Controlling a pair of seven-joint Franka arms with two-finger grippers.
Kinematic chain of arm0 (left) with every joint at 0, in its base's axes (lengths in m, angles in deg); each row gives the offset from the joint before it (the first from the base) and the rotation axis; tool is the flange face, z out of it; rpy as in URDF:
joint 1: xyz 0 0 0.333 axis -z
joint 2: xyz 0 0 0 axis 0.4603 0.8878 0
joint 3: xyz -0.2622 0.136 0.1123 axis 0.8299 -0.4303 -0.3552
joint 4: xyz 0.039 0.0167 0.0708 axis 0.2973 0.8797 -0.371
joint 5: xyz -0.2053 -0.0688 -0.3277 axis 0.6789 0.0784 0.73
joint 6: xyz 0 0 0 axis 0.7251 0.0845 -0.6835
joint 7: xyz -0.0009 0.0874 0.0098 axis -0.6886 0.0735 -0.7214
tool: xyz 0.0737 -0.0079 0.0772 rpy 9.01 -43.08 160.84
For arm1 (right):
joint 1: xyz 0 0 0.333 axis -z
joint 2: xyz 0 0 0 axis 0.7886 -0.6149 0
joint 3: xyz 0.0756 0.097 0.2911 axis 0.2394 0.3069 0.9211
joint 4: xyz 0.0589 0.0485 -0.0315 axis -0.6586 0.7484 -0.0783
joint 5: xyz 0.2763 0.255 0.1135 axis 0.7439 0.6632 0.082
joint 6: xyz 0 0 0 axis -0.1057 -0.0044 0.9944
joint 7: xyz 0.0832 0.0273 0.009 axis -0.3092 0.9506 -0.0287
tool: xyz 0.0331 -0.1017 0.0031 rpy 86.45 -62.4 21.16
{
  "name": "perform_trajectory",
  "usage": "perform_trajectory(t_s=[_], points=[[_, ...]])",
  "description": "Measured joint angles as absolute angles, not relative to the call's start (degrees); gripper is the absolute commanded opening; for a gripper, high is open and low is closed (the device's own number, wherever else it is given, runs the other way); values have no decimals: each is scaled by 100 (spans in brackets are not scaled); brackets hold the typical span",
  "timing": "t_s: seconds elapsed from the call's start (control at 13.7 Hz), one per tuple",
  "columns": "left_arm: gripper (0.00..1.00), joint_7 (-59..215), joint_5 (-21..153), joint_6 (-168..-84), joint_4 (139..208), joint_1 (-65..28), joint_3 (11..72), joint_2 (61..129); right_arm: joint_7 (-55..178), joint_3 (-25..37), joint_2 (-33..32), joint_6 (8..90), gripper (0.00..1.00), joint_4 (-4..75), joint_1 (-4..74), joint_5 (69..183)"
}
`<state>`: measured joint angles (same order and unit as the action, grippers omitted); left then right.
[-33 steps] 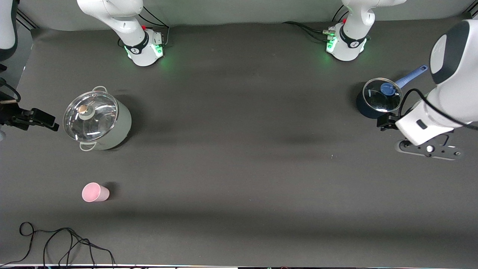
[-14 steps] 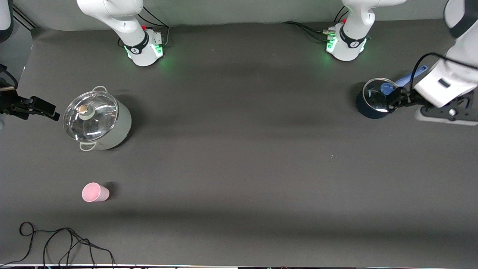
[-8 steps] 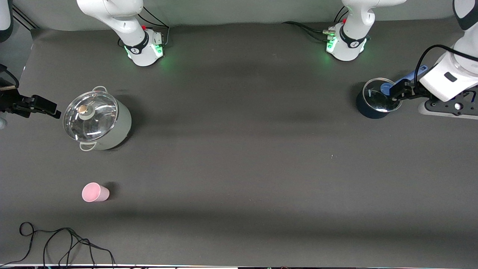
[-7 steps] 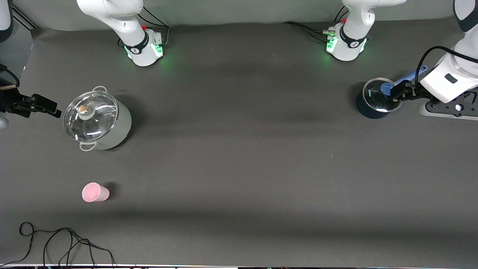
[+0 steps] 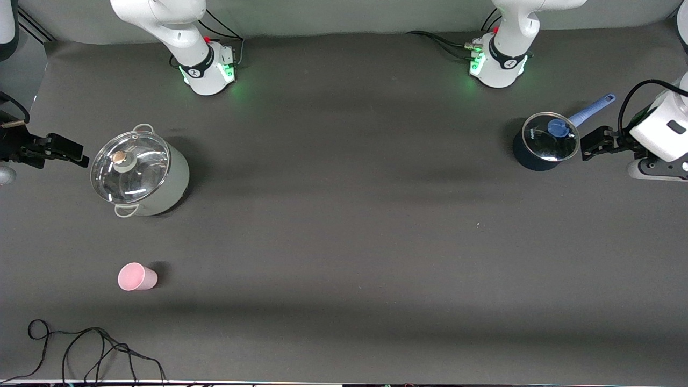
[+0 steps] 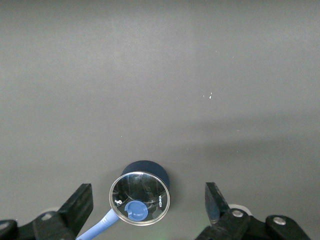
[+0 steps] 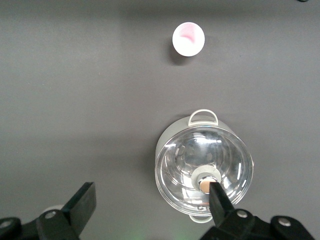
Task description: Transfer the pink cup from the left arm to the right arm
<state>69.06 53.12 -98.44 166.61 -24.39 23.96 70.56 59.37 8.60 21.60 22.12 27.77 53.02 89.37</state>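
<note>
The pink cup point(image 5: 137, 277) point(image 7: 188, 39) stands upright and alone on the dark mat toward the right arm's end, nearer to the front camera than the big pot. My right gripper point(image 7: 150, 205) hangs open and empty at that end of the table, over the mat beside the big pot, well apart from the cup. At the table's other end my left gripper point(image 5: 658, 169) point(image 6: 148, 204) hangs beside the small saucepan, its claw fingers point(image 6: 80, 205) spread wide with nothing held.
A pale grey-green pot with a glass lid point(image 5: 140, 174) point(image 7: 202, 167) stands toward the right arm's end. A dark blue saucepan with glass lid and blue handle point(image 5: 543, 141) point(image 6: 140, 197) sits near the left arm. A black cable point(image 5: 91, 349) lies at the front edge.
The left gripper has swung off the saucepan toward the left arm's end of the table. The right gripper has barely shifted. The pink cup has not moved.
</note>
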Motion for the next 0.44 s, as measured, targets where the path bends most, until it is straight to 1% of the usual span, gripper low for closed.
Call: perform_trajectory(t_s=[0.29, 0.44], points=[[100, 6905, 5313, -9871, 16661, -2427, 2403, 7078, 5937, 860, 2160, 2212, 100, 2777, 5302, 8937], [100, 6902, 5314, -10053, 16662, -2417, 2412, 7119, 5937, 860, 2160, 2212, 100, 2777, 5302, 8937]])
